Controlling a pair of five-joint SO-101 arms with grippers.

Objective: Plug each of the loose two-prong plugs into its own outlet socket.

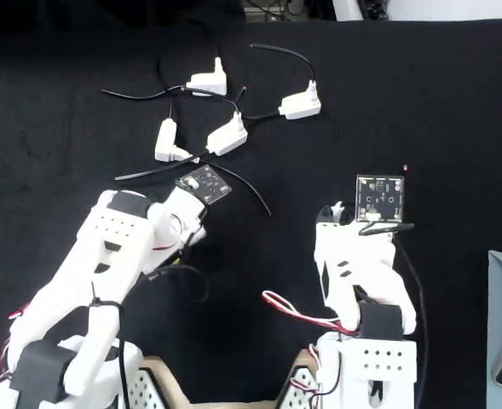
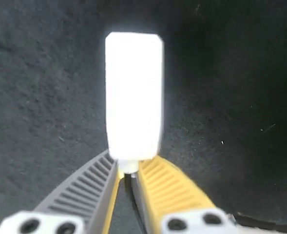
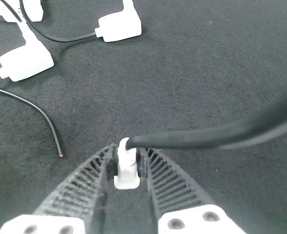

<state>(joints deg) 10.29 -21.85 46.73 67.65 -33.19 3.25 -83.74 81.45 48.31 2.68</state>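
Both arms bent low, the left pinching an outlet socket, the right a plug.
Left gripper (image 2: 127,168) closed on the narrow end of a white outlet socket jutting past its fingertips; right gripper (image 3: 127,157) clamps a small corded plug (image 3: 126,174) between its fingers; its prongs hidden.

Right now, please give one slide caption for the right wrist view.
Right gripper shut on a small white plug with black cord; other white plugs lie beyond on black table.

white outlet socket between tight tips of left gripper (image 2: 127,171), black cloth (image 2: 240,97) beneath
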